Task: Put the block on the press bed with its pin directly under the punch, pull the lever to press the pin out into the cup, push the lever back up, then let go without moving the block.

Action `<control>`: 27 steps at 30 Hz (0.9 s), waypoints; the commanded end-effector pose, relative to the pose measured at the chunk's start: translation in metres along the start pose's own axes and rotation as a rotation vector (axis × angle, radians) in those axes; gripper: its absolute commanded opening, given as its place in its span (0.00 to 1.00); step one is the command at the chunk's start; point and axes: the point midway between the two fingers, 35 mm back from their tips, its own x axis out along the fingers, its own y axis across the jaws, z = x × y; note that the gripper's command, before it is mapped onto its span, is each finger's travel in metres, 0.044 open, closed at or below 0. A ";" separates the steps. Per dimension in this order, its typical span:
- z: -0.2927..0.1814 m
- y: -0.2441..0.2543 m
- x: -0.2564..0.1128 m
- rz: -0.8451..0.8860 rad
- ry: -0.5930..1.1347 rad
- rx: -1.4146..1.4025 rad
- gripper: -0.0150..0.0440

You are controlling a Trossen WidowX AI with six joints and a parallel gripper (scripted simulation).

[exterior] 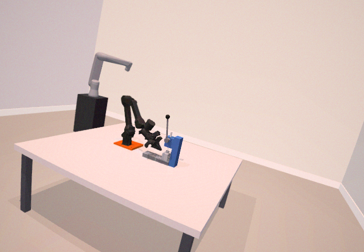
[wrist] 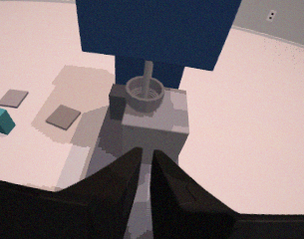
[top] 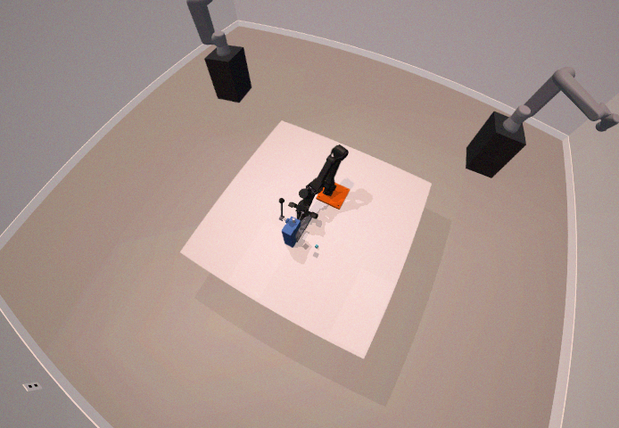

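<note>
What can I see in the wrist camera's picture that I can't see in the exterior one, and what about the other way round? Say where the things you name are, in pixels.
Only the wrist view shows the small teal block (wrist: 4, 120) and two flat grey squares (wrist: 13, 98) (wrist: 63, 117) on the table.

Only the exterior view shows the lever (exterior: 167, 127) with its black knob (exterior: 167, 116), the orange base plate (exterior: 138, 145) and a grey arm (exterior: 97, 68) on a black pedestal.

Both show the blue press (exterior: 175, 151) (wrist: 156, 30), the grey block (exterior: 165, 155) (wrist: 156, 121) and the gripper (exterior: 160, 149) (wrist: 147, 155).
</note>
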 end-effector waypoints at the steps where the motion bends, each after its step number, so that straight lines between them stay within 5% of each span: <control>1: 0.007 0.004 -0.021 0.002 -0.006 0.000 0.31; 7: 0.009 0.006 -0.036 0.002 -0.009 0.001 0.31; 19: -0.033 -0.004 0.016 0.001 -0.010 0.000 0.31; 27: -0.033 -0.004 0.016 0.001 -0.010 0.000 0.66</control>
